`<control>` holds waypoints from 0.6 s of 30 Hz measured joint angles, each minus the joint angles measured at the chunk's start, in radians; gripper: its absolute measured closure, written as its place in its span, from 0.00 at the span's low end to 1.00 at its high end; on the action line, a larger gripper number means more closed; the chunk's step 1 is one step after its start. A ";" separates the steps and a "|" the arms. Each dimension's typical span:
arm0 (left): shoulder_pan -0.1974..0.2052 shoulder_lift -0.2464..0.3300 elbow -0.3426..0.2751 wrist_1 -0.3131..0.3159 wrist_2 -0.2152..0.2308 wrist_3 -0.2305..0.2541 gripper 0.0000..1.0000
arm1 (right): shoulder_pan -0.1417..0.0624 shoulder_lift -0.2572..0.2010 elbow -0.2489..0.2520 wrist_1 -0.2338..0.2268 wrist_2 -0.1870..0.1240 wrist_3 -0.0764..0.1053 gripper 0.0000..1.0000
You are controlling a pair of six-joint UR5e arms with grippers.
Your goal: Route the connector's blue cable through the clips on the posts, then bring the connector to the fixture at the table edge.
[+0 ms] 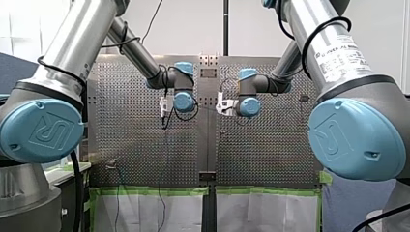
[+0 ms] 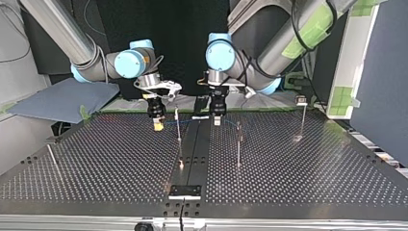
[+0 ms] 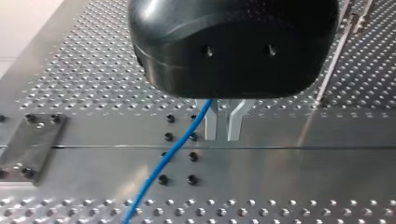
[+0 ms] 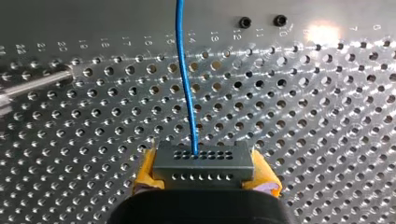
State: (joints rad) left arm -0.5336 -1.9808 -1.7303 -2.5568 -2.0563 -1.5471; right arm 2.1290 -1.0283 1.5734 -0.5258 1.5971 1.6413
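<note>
While my right gripper (image 4: 204, 164) hangs well above the counter (image 4: 303, 116), its yellow-padded fingers (image 4: 145, 173) are clamped on the grey connector (image 4: 204, 161), one pad on each end of the block. That's where the connector is: right between those fingers, its rows of small holes facing outward, lifted clear of the perforated surface. From its face the blue cable (image 4: 187, 93) runs straight ahead of the fingers and away across the holes.

Over to my left gripper (image 3: 223, 128): its metal fingers (image 3: 210, 122) are drawn in close with only a slit between the tips, and the blue cable comes out from under the black body at their base, so they look closed on the cable. It trails off below and to one side of them, above the counter's smooth centre strip.

From across the counter, both sets of fingers point down, side by side. A thin post (image 2: 178, 127) stands between the two grippers, the cable passing it, and a second post (image 2: 238, 144) stands just beyond my left fingers, where the cable reaches it. Whether a clip holds it, I can't tell. The fixture (image 2: 184, 191) sits at the counter's edge, well apart from both sets of fingers.
</note>
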 joint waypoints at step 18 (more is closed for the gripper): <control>-0.012 -0.039 -0.020 0.013 0.006 0.001 0.86 | 0.004 0.001 0.074 -0.030 0.007 -0.002 1.00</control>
State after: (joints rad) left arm -0.5452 -2.0196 -1.7498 -2.5441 -2.0502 -1.5462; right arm 2.1327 -1.0271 1.6478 -0.5555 1.6040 1.6396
